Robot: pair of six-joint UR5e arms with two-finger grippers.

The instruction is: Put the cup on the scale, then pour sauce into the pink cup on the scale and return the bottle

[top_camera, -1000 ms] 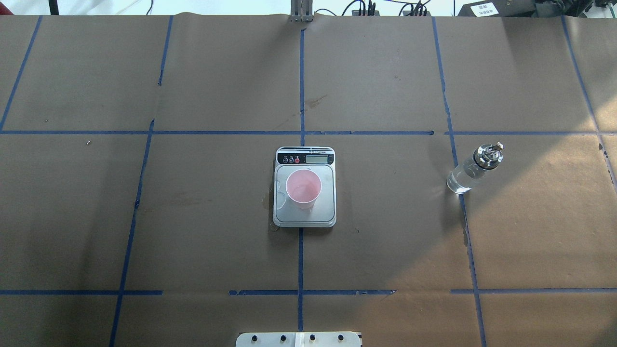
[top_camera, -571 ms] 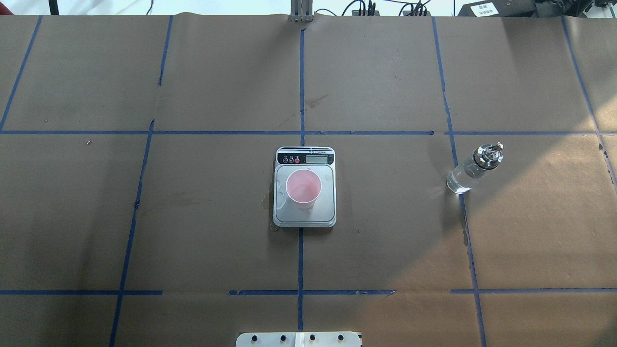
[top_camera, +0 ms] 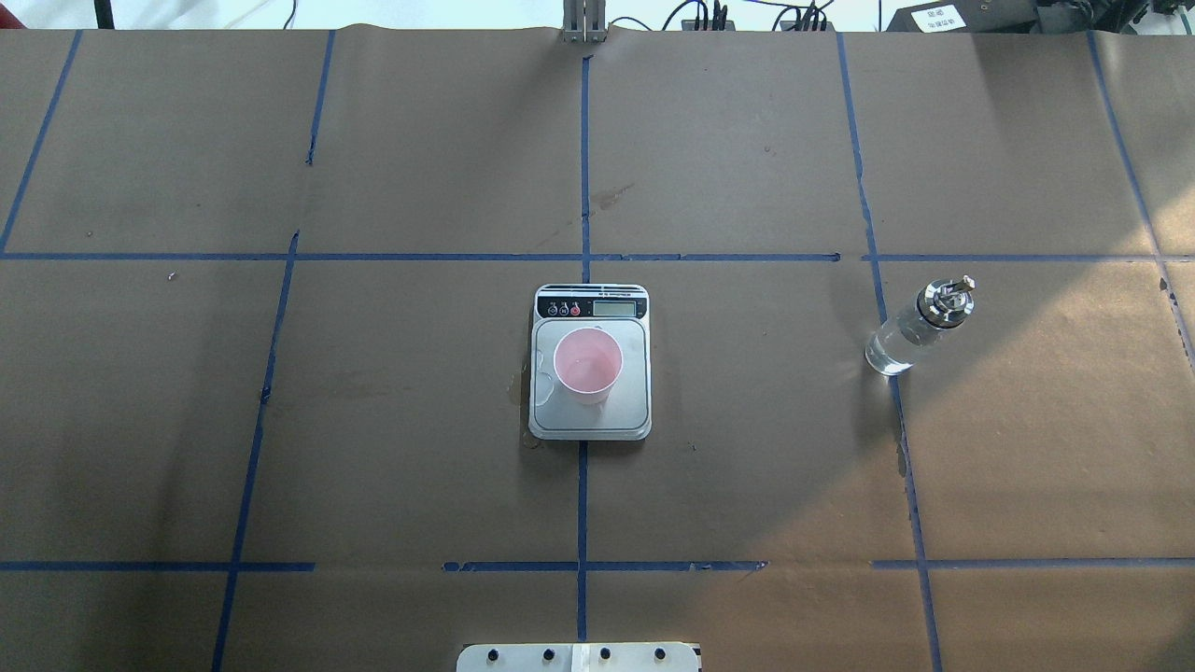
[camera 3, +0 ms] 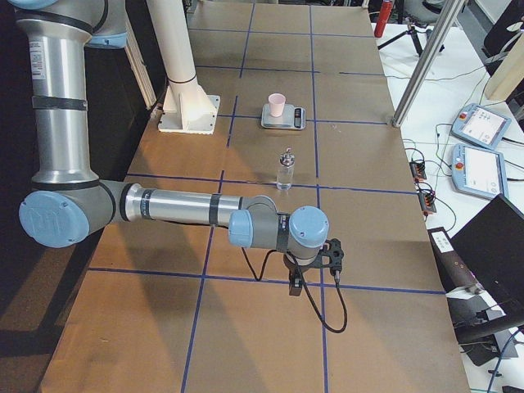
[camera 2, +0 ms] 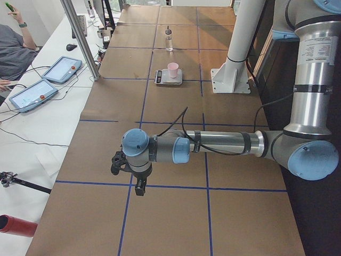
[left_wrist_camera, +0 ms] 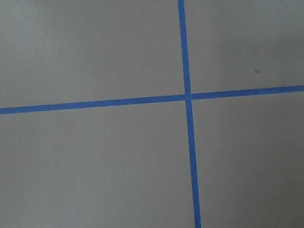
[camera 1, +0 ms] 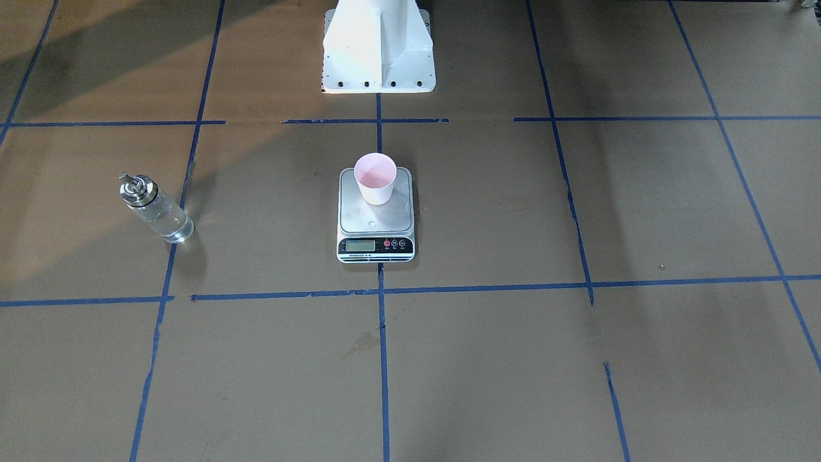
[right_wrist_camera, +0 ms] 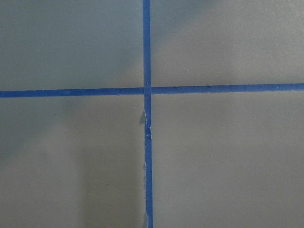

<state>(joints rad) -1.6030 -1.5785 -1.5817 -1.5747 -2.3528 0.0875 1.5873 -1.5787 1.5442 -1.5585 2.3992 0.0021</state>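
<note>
Left gripper point(camera 2: 139, 187) points down over the table point(camera 2: 176, 218), forearm stretched level; jaw opening cannot be determined. Right gripper point(camera 3: 295, 283) is posed alike, its opening also indeterminable. Cup point(top_camera: 587, 363) stands upright on scale point(top_camera: 631, 413). Bottle point(top_camera: 904, 338) stands upright, well apart, on the robot's right.

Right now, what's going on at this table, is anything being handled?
Nothing is being handled. The cup stands on the scale mid-table, and the bottle stands upright on the table to the robot's right, apart from both. The left gripper and right gripper hang over the table near its ends, far from everything. Whether the cup holds liquid cannot be told.
</note>
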